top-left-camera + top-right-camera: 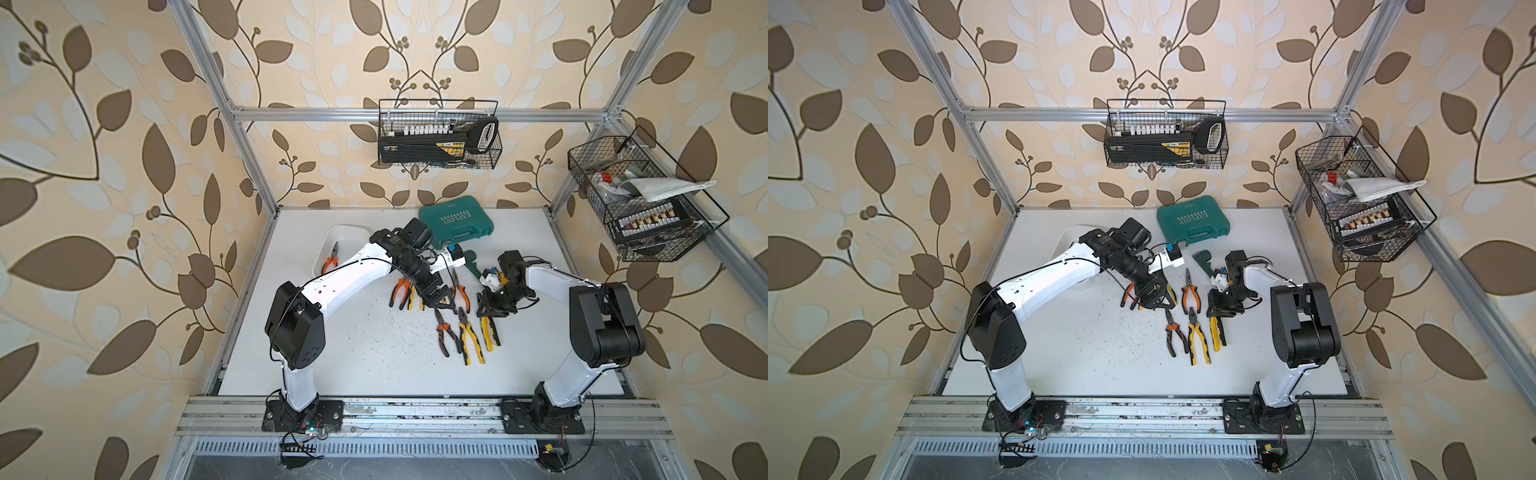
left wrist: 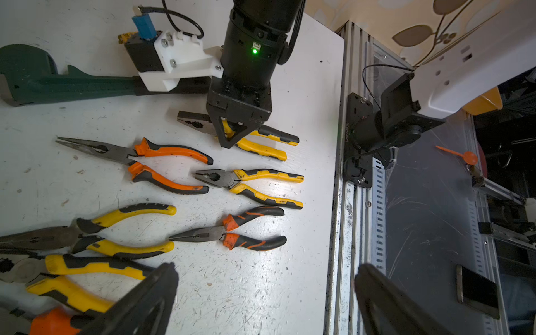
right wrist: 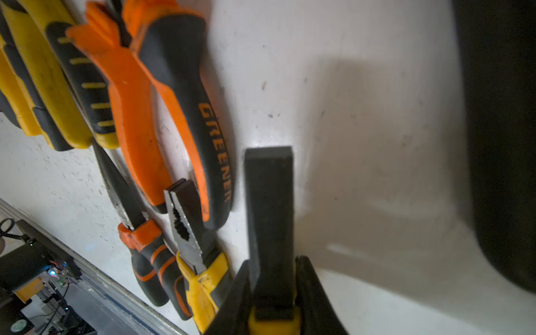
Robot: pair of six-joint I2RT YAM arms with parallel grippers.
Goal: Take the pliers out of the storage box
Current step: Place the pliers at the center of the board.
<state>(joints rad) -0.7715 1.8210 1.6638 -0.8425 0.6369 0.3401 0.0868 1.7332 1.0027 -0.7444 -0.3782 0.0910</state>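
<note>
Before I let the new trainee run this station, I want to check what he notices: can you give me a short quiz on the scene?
1. True or false: the white box is empty.
2. The left gripper is: A wide open, B shut on a wrench, C out of sight.
3. Fill in: the pliers at the right gripper have black and ____ handles.

Key: 1 false, an orange-handled pair is inside; 2 A; 3 yellow.

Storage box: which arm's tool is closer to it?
Left. The left tool hangs over pliers right of the storage box; the right tool is farther right.
</note>
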